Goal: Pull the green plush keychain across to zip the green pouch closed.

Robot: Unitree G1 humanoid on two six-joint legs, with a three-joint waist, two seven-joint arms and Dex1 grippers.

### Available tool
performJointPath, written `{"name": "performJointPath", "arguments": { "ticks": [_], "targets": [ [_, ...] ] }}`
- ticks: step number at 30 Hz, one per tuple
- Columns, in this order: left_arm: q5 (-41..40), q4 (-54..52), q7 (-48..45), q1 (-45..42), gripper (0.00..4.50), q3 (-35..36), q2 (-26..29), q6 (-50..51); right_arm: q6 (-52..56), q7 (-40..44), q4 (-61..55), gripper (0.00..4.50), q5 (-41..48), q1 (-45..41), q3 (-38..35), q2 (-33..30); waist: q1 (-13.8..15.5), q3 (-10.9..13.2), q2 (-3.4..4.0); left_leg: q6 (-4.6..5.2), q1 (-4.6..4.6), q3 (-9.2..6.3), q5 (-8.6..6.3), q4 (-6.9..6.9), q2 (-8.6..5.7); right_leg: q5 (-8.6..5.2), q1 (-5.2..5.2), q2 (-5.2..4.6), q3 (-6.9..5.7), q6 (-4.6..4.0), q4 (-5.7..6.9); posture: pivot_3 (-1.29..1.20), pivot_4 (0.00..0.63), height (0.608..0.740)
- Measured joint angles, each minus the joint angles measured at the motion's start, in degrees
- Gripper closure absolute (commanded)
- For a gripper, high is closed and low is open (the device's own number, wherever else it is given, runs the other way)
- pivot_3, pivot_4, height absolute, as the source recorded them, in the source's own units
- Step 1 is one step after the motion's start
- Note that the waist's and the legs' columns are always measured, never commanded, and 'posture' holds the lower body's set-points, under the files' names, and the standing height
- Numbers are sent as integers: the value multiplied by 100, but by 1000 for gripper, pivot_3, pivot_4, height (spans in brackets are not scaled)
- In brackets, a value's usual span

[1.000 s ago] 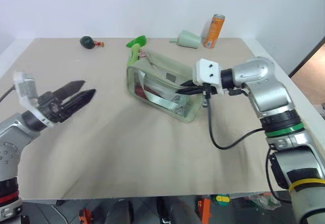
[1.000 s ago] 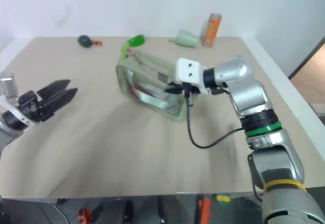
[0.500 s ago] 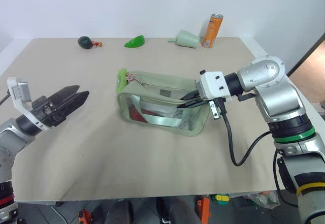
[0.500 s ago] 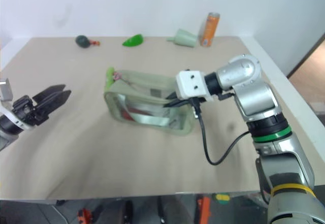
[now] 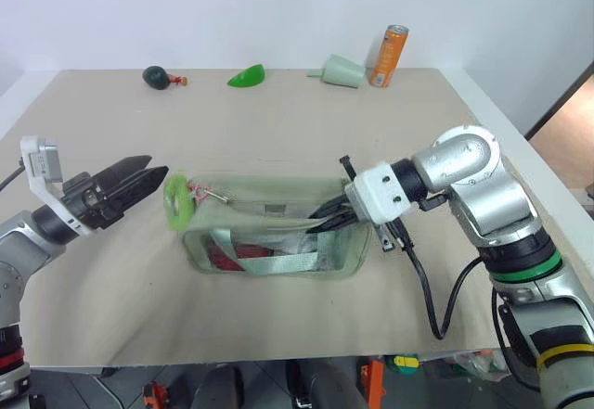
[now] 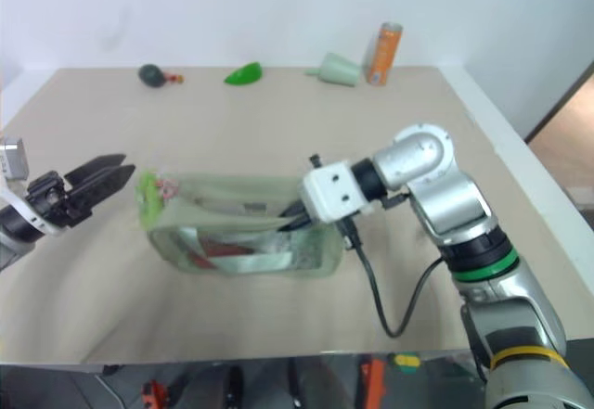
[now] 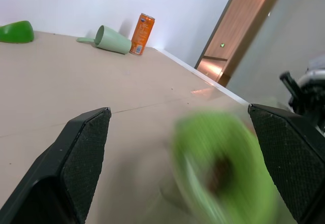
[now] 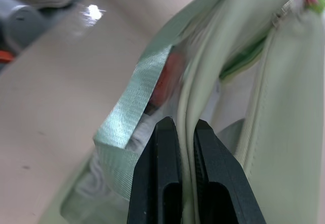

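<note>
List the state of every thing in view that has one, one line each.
green pouch: upright, zipper open, pinched at one end.
green plush keychain: free, dangling at the pouch's other end.
left end effector: open, beside the keychain.
right end effector: shut on the pouch's edge.
orange can: upright.
pale green cone: lying on its side.

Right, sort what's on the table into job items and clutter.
Job: green pouch, green plush keychain, right gripper shut on the pouch's edge, left gripper open beside the keychain.
Clutter: orange can, pale green cone, green wedge, dark round toy.
</note>
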Motion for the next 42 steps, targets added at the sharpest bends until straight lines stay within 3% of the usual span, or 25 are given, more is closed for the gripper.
{"name": "performJointPath", "arguments": {
  "ticks": [11, 14, 15, 17, 23, 29, 33, 42],
  "targets": [
    [2, 2, -12, -53, 0, -39, 0, 2, 322, -323, -90, 4131, -28, 10, -51, 55, -5, 0, 0, -6, 7, -1, 5, 0, 10, 4, 1, 10, -7, -3, 3, 0, 150, 740],
    [2, 7, -21, -101, 0, -72, -2, 2, 870, -474, -85, 4131, 373, -26, -336, 85, -2, 0, 0, -6, 4, -1, 5, 0, 7, 4, 0, 8, -5, -3, 4, 0, 150, 740],
    [3, 16, -39, -138, 0, -123, -7, 2, 1624, -564, -80, 4131, 1144, -150, -818, 84, 0, 1, 0, -6, 0, -2, 4, 0, 2, 3, 0, 4, -3, -4, 3, 0, 150, 740],
    [3, 48, -49, -162, 0, -209, -20, 0, 2167, -670, -95, 4131, 1717, -297, -1289, 45, 1, 0, -1, -4, -2, -1, 3, 0, 0, 3, -1, 1, -1, -3, 1, 0, 150, 740],
    [7, 88, -60, -171, 0, -248, -22, -2, 2588, -830, -616, 4131, 2010, -21, -1360, -60, -2, 0, -1, -2, -3, -2, 2, -1, 0, 1, -2, 4, -1, -1, 1, 0, 150, 740],
    [9, 127, -63, -192, 0, -282, -24, -2, 2104, -831, -576, 4131, 1363, 29, -874, -73, -2, 1, 0, -3, -3, -1, 2, 0, 0, 2, -3, 4, -2, 0, 1, 0, 150, 740],
    [7, 124, -62, -205, 0, -288, -25, -1, 827, -826, 114, 4131, 244, -429, -460, -96, -6, 1, 0, -3, -3, 2, 2, -1, 0, 2, -6, 5, 1, 0, 1, 0, 150, 740],
    [0, 104, -45, -129, 0, -268, -59, -2, -874, -1021, 1612, 4131, -911, -1402, -253, 211, -9, 2, 1, -3, -8, 7, 2, -3, 1, 3, -14, 5, 7, -4, 1, 0, 150, 740]
  ]
}}
